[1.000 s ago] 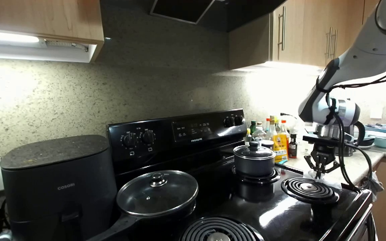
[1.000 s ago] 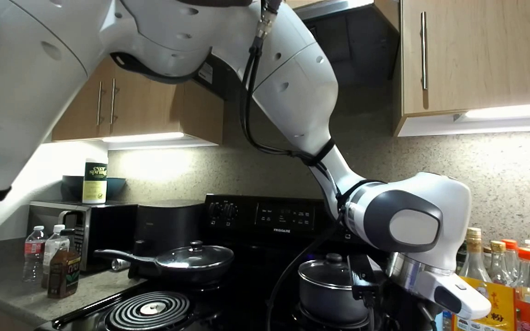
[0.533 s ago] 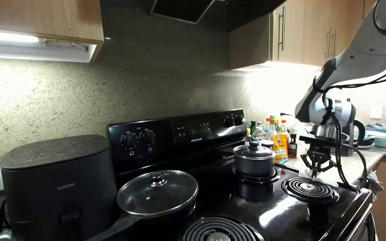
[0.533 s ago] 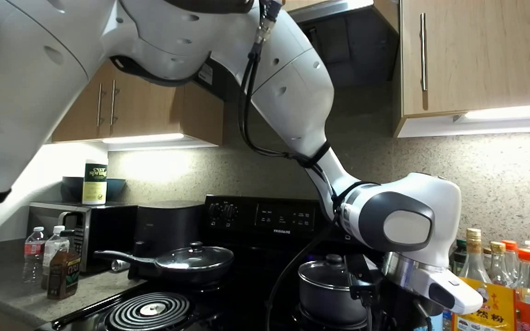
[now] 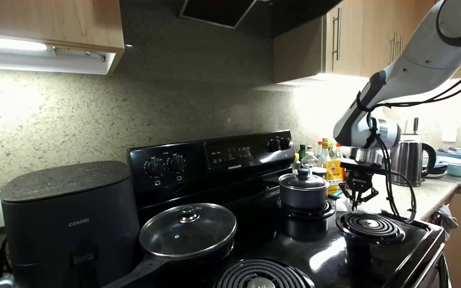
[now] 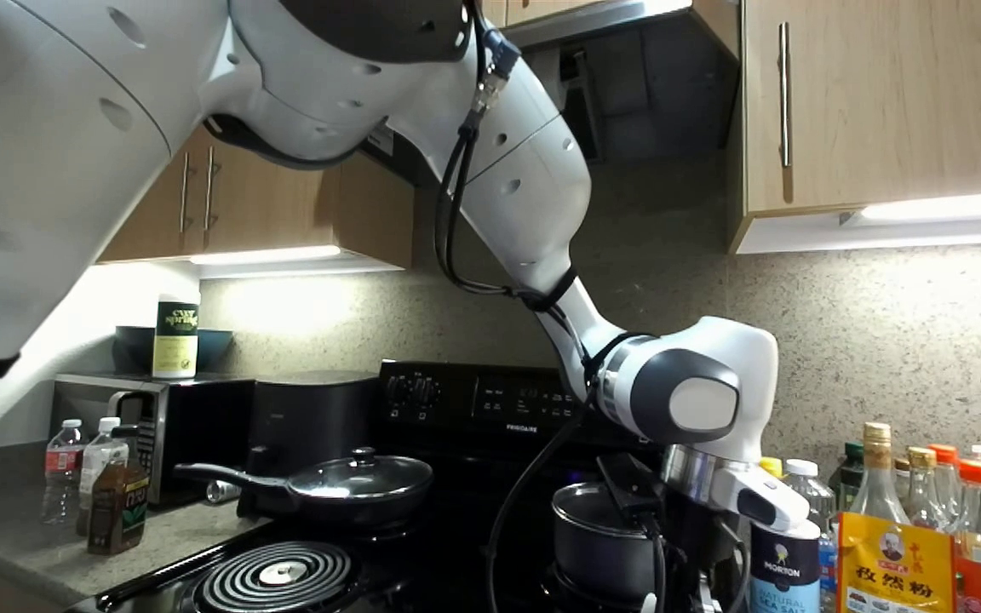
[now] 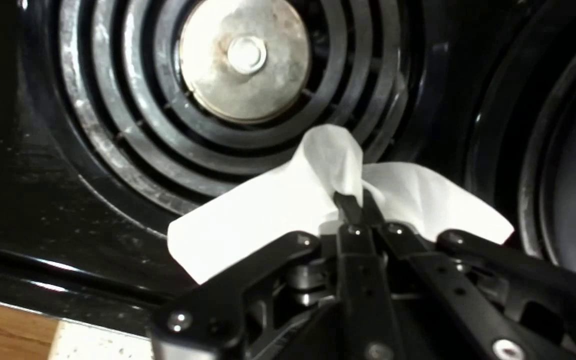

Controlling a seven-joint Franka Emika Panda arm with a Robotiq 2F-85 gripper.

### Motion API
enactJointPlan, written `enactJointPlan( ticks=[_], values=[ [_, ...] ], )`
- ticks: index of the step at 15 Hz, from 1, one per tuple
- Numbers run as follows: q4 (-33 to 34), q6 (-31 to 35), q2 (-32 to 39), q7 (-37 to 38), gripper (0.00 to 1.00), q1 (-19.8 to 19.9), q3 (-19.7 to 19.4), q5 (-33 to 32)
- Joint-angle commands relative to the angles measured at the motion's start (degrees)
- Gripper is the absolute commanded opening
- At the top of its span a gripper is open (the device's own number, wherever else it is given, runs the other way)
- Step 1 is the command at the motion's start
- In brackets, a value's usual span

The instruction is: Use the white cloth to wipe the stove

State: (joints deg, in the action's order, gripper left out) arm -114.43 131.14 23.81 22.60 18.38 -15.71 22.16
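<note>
In the wrist view the gripper (image 7: 360, 206) is pinching the white cloth (image 7: 248, 225) between its fingertips, and the cloth is fanning out to both sides of them, overlapping the lower rim of a coil burner (image 7: 238, 110) — whether it is touching the coils I cannot tell. Toward the lower left, a band of the black stove (image 7: 8, 210) is lying between the cloth and the stove's edge, with a speckled counter (image 7: 98, 347) showing beyond; on the right, the cloth is ending just beside a dark round rim (image 7: 530, 200). In both exterior views a lidded pot (image 5: 304, 198) is standing on a rear burner and a lidded pan (image 5: 188, 234) is sitting well apart from it, black stovetop stretching between. While the wrist view is showing the pinch up close, in an exterior view the arm (image 6: 533, 179) is filling the foreground — its fingertips lying out of sight — and a microwave (image 6: 201, 434) and a salt canister (image 6: 784, 570) are appearing; a steel kettle (image 5: 408, 160) is standing plainly visible in an exterior view.
</note>
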Motion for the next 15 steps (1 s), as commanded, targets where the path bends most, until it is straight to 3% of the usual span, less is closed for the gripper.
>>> enactJointPlan(
  ticks=[1,8,15],
  values=[
    [-0.22,-2.80,0.44,-2.88,0.00,-1.27,1.32,-2.49],
    [0.70,-1.95,0.14,-1.63,0.00,-1.95,0.82,-4.23],
    [-2.68,0.09,-1.01,-2.99,0.00,-7.15,2.61,-11.57]
  ],
)
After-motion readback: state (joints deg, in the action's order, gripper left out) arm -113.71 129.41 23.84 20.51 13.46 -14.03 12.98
